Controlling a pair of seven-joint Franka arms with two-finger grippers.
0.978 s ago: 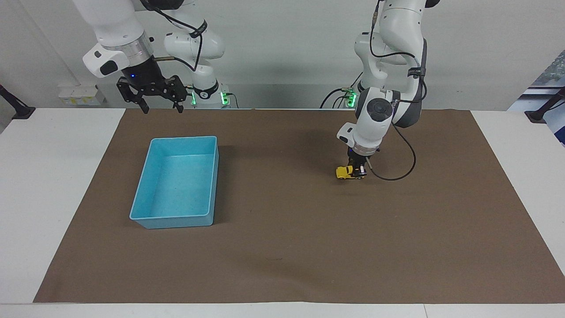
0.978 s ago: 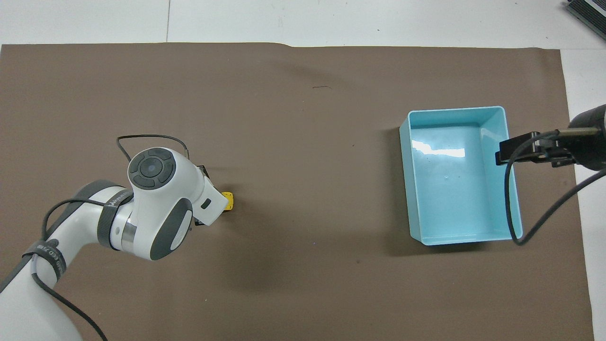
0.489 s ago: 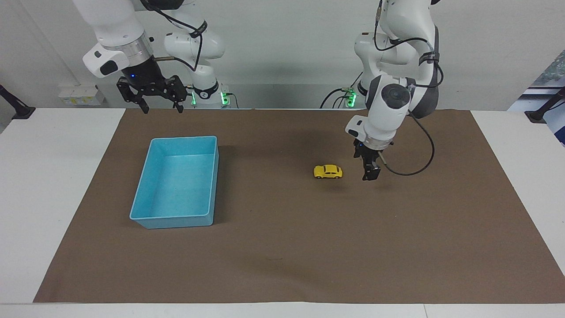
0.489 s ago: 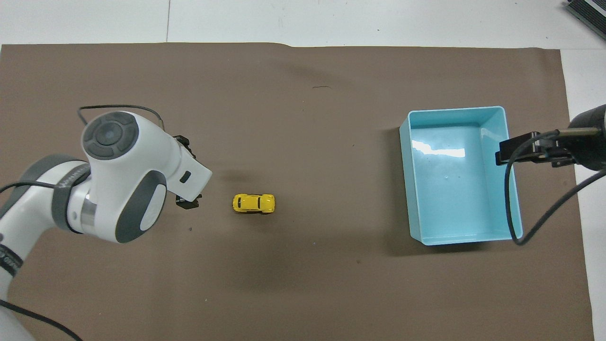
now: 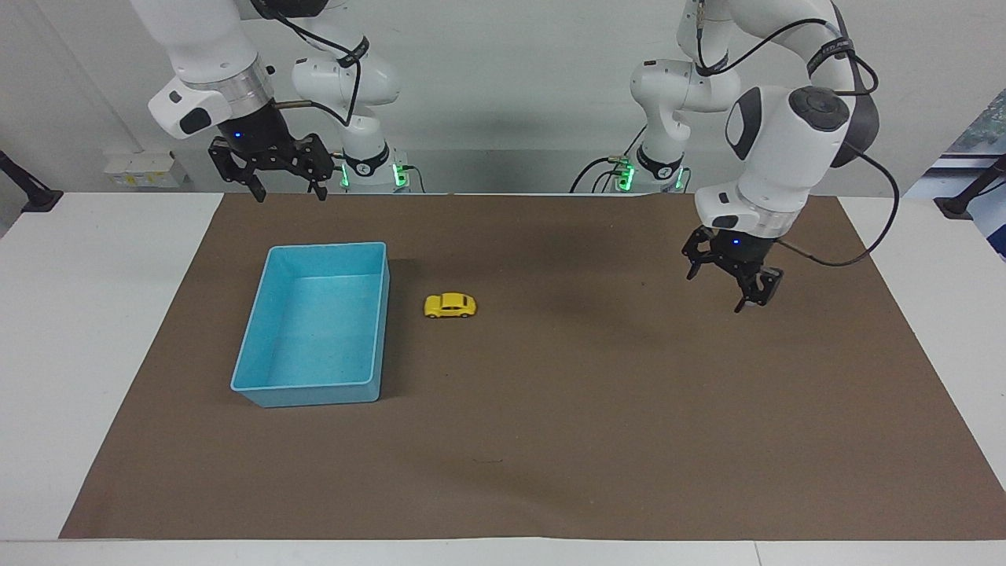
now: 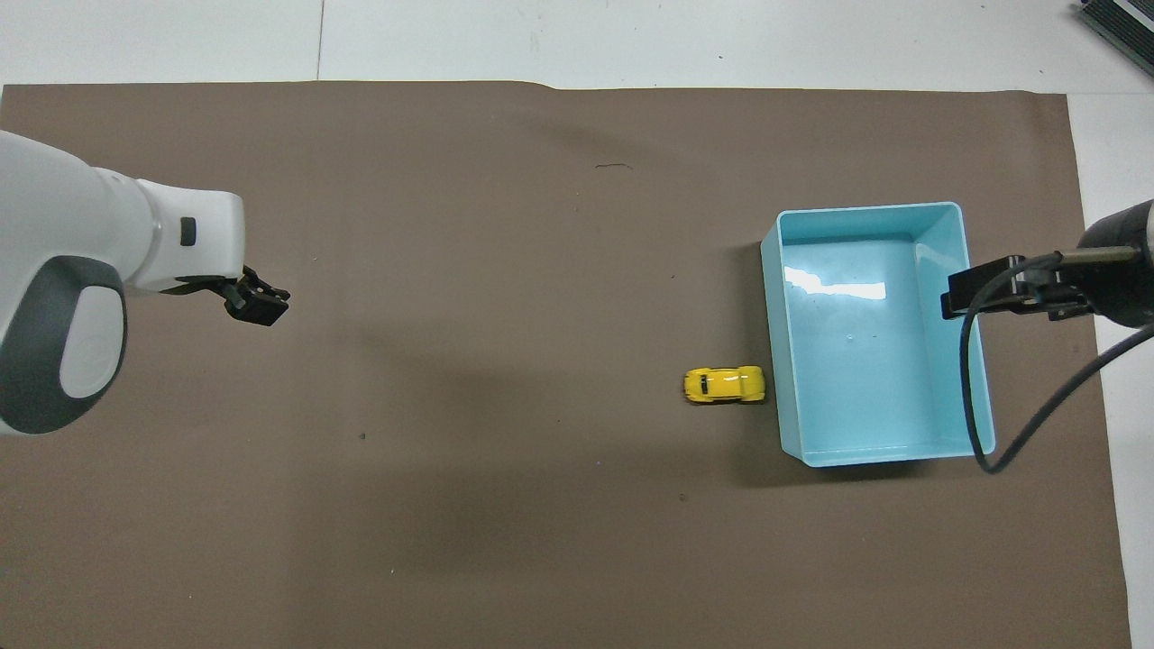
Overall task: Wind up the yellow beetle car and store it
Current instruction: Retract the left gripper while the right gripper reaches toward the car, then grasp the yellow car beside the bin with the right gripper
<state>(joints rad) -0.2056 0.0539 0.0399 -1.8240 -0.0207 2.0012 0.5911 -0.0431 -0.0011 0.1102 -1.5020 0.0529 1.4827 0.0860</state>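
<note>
The yellow beetle car (image 5: 450,305) stands on its wheels on the brown mat, close beside the long wall of the blue tray (image 5: 384,314), on the side toward the left arm's end. It also shows in the overhead view (image 6: 724,385), next to the tray (image 6: 773,361); I cannot tell whether they touch. The tray holds nothing. My left gripper (image 5: 719,289) is open and empty, raised over the mat toward the left arm's end, well apart from the car; it shows in the overhead view too (image 6: 261,305). My right gripper (image 5: 289,195) is open and empty, and waits high by the tray's end of the table.
The brown mat (image 5: 550,440) covers most of the white table (image 5: 94,330). The right arm's cable (image 6: 969,397) hangs over the tray's outer wall in the overhead view.
The left gripper let go of the car, which rolled across the mat to the tray. The left gripper rose and moved toward the left arm's end. The right arm has not moved.
</note>
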